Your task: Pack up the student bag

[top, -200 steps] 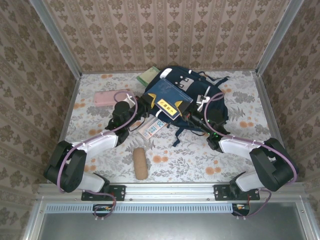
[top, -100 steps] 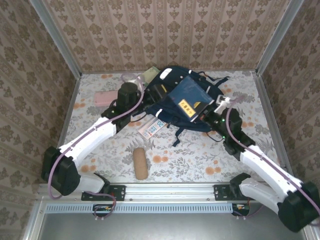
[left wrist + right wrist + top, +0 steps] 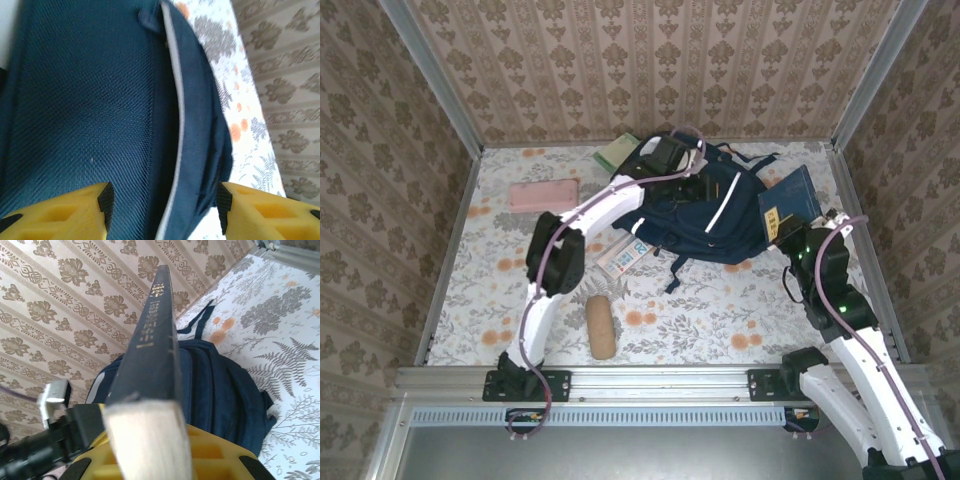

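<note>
Near edge of table (image 3: 720, 310): tan roll-shaped pouch (image 3: 602, 327) lies alone, lengthwise, left of centre.

Right side: right gripper (image 3: 798, 235) pinches a navy book (image 3: 790, 200) with a yellow label. The book is held off the table, just right of the bag. In the right wrist view the book (image 3: 155, 340) stands edge-on, clamped between the yellow fingers of the right gripper (image 3: 150, 440), spine up.

Mid-table: a white printed booklet (image 3: 623, 257) lies flat, at the bag's near-left edge.

Far centre: the student bag (image 3: 740, 225) lies flat, straps trailing toward the near side and the far right. The left gripper (image 3: 678, 165) hovers over its middle, arm stretched long across the table. In the left wrist view its fingers are spread wide, left gripper (image 3: 162, 200) empty, with the bag's mesh fabric and a grey-piped seam (image 3: 90, 100) below.

Far left: pink flat case (image 3: 543, 194). Green book (image 3: 616, 151) at the back wall, just beside the bag's far-left corner.
</note>
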Controlling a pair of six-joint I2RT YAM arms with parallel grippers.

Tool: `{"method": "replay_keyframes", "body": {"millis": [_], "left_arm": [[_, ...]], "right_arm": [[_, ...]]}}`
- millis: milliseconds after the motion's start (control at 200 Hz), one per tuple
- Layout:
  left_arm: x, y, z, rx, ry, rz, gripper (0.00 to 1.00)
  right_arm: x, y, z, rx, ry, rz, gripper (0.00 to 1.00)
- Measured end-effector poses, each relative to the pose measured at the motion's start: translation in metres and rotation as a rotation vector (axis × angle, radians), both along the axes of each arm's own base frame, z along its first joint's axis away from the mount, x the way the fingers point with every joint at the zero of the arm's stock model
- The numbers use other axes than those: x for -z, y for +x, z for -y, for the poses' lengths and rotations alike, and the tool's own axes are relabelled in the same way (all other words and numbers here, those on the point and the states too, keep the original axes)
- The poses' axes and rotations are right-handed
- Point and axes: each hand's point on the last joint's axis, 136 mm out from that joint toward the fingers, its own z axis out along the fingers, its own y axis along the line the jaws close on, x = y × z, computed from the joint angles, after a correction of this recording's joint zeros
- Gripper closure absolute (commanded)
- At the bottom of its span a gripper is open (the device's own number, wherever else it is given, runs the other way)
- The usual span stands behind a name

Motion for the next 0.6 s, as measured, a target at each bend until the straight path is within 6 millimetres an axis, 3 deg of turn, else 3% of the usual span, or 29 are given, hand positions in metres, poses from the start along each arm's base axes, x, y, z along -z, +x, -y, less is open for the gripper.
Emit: {"method": "replay_keyframes", "body": {"millis": [80,270,600], "left_arm": [[0.016,0.001,0.013,0.042,-0.004,-0.031,0.42],[0.028,-0.009,0.035,0.122,-0.017,-0.037,0.43],[0.046,-0.024,0.052,0.173,-0.025,-0.072,0.53]], "right_arm": [[-0.001,-0.004,0.002,-0.001,-0.019,0.001,1.0],[0.005,-0.007,0.005,-0.002,-0.051,-0.018,1.0],[0.029,-0.009,0.004,-0.02,-0.068,-0.072,1.0]]}}
